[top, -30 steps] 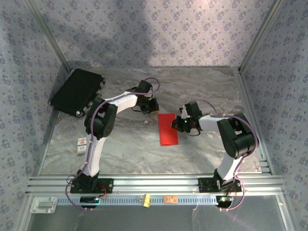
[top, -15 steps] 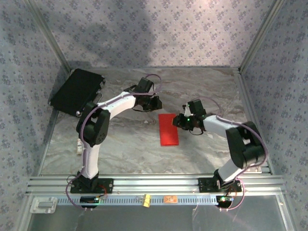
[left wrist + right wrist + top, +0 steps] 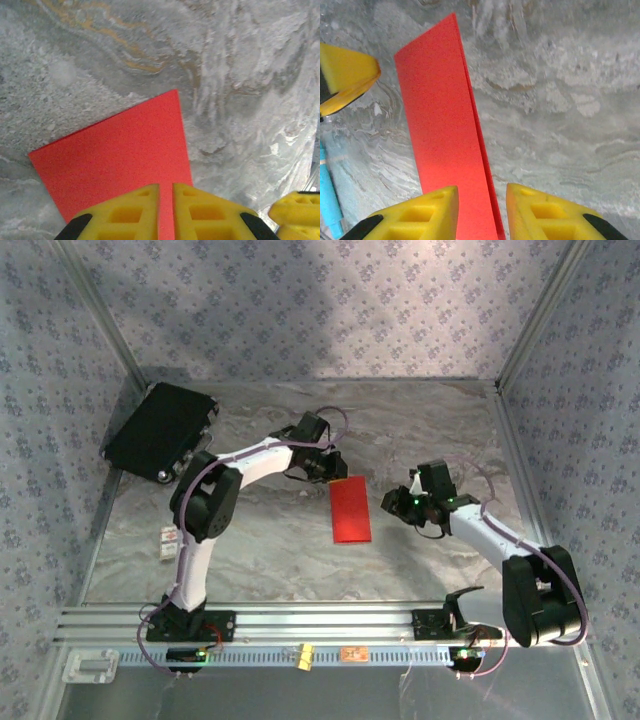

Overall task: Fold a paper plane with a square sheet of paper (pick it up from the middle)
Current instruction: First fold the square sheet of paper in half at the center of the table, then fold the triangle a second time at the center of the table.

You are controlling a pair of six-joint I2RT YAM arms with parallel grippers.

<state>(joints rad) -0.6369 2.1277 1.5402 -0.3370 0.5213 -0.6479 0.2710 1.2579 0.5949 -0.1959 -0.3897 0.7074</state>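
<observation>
Our right hand point(image 3: 397, 504) has opened and drawn back, just beside the red sheet of paper point(image 3: 350, 510), which lies folded in 2 on the bench point(image 3: 260, 550). Our left hand point(image 3: 328, 468), all but closed, has reached the sheet's far end, probably for the next crease.

A grey marbled tabletop point(image 3: 280, 560) with tan veins runs to 3 walls point(image 3: 330, 310) covered in a pale blue-grey floral print. Slanting aluminium posts point(image 3: 100, 315) stand at the 2 back corners. A slotted aluminium rail point(image 3: 330, 620) crosses the near edge. Soft shadow darkens the back wall's upper left, and its right side is brighter.
</observation>
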